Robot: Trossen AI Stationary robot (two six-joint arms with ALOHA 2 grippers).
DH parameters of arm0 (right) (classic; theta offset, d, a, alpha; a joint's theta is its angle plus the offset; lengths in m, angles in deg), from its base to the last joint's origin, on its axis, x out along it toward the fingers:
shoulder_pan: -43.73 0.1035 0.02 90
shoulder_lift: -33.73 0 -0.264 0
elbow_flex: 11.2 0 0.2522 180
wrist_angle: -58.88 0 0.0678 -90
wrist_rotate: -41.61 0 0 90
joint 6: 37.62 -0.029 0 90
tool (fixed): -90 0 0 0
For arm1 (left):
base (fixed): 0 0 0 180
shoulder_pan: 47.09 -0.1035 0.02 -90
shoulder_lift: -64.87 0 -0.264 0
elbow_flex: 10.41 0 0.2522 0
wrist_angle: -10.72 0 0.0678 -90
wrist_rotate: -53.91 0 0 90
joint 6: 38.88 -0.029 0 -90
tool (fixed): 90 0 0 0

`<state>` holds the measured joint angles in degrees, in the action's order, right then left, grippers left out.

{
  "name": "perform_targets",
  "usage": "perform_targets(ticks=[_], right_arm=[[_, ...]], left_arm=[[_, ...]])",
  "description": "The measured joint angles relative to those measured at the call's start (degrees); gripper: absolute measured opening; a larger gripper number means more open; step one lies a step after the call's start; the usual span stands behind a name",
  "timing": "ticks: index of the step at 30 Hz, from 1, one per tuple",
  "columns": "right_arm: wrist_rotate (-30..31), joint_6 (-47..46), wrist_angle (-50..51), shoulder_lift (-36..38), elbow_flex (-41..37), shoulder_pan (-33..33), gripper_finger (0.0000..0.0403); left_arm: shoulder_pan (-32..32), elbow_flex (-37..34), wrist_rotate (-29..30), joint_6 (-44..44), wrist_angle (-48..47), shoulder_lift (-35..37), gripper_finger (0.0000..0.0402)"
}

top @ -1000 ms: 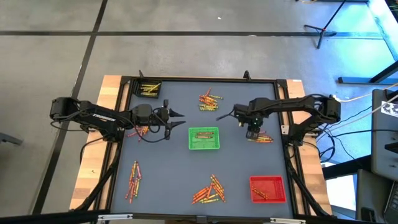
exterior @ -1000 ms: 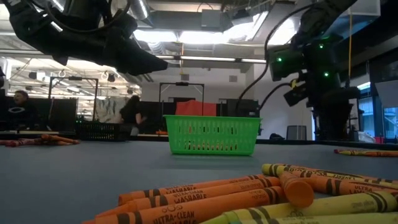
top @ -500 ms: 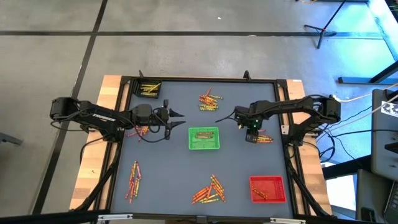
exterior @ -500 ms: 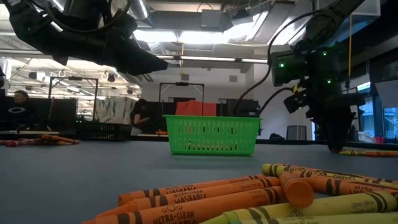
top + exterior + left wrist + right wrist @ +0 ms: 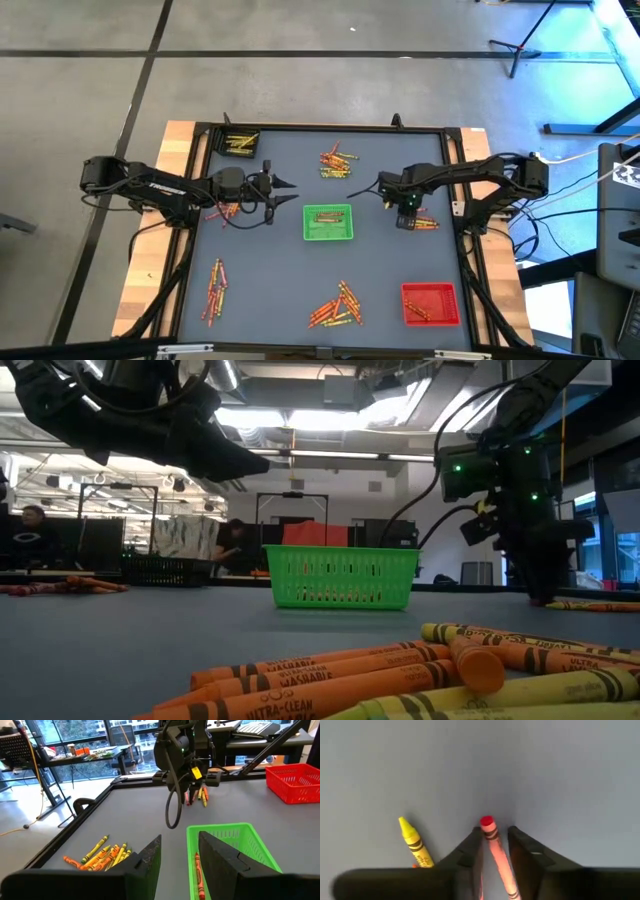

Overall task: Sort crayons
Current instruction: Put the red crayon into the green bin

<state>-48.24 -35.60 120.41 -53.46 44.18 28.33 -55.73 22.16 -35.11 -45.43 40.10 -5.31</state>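
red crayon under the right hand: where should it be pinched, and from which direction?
Grip the red crayon across its thin shaft, just behind the flat end, coming straight down from above. It lies flat on the table, so only its long sides are free. The right hand already straddles it that way, one finger on each side.

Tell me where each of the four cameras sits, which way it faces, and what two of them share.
High view: overhead, straight down on the table; both arms show.
Low view: table height, level across crayons toward the green tray; arms enter from above.
Left wrist view: on the left arm, facing the green tray past its own fingers.
Right wrist view: on the right arm, facing down at the tabletop; right end effector straddles a red crayon.
Shared: the high and left wrist views both show the red tray.
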Motion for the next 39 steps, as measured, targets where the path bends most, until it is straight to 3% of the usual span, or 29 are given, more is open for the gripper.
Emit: perform_targets(ticks=[4,6,12,23,39], right_arm=[[4.11,2.38,0.0,-0.02,-0.04,0.1,0.002],[4.57,4.32,-0.04,-0.02,-0.04,0.11,0.0009],[6.31,6.04,0.76,-0.31,1.31,0.1,0.0019],[7.56,5.81,5.34,2.04,11.78,1.38,0.0013],[2.88,5.97,-13.98,2.36,20.01,11.54,0.0018]], left_arm=[[0.0,0.0,-0.03,0.02,0.19,0.0,0.0115],[0.0,0.0,-0.53,0.02,0.19,0.0,0.0115],[0.04,0.0,-0.58,0.0,0.19,0.0,0.0115],[0.07,0.01,-0.66,0.02,0.2,0.0,0.0115],[0.83,0.02,-0.68,0.14,0.23,0.0,0.0115]])
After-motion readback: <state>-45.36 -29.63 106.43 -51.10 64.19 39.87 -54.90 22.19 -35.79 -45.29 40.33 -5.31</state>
